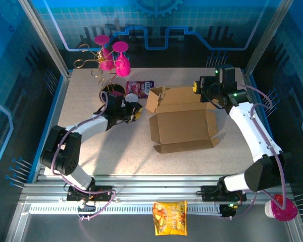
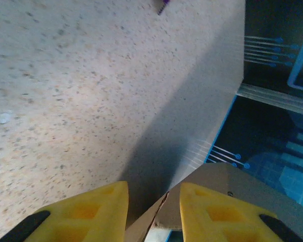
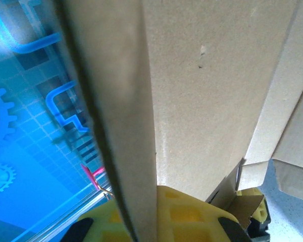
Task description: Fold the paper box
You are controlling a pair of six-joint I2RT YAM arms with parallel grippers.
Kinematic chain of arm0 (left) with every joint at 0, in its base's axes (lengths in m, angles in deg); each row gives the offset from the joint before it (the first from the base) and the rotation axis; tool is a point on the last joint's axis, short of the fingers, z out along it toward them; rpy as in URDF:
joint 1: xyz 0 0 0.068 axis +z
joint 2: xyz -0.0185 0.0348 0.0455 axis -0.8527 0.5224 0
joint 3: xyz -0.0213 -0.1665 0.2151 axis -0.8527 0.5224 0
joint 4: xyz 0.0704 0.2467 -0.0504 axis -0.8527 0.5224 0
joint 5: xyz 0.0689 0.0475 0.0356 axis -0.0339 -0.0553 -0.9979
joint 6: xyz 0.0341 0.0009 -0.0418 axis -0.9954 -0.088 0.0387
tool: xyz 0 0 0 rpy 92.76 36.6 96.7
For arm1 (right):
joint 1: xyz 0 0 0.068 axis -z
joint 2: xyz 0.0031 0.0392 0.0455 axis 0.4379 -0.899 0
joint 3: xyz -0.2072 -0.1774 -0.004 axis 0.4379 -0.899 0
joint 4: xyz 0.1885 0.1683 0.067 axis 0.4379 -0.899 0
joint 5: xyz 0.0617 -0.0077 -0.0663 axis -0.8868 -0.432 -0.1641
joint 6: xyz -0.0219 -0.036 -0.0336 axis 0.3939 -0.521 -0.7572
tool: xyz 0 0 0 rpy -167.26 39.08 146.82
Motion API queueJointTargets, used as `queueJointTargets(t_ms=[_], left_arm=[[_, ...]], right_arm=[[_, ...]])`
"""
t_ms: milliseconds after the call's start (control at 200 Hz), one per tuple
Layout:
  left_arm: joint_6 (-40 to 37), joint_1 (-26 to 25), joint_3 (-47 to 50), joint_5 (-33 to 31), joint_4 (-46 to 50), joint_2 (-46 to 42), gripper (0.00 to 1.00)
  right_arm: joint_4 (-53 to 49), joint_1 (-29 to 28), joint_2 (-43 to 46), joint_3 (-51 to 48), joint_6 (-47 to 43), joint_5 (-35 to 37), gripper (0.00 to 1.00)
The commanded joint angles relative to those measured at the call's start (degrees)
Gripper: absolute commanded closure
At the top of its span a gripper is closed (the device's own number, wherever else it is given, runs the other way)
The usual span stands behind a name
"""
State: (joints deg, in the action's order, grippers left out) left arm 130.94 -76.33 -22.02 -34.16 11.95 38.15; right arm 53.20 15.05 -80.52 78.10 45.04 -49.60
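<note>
The box (image 1: 184, 126) is only partly folded (flaps (image 1: 184, 146) lie loose). Right pincer (image 1: 197, 87) squeezes its far wall (image 1: 184, 95); left pincer (image 2: 154, 204) is open.

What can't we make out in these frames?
- Exact hold of the right gripper on the box: right wrist view, cardboard too close and blurred; top view, too small.
- Which flap sits between the left gripper fingers: left wrist view, cut off by the bottom edge.
- Purple packet print: top view, too small.
</note>
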Motion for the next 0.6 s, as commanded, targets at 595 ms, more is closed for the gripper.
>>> queueJointTargets(t_ms=[595], left_arm=[[11.8,-7.2,6.2,-2.3,-26.4,6.2,0.66]], right_arm=[[1.7,3.1,-1.6,-0.5,2.6,-2.1,1.0]])
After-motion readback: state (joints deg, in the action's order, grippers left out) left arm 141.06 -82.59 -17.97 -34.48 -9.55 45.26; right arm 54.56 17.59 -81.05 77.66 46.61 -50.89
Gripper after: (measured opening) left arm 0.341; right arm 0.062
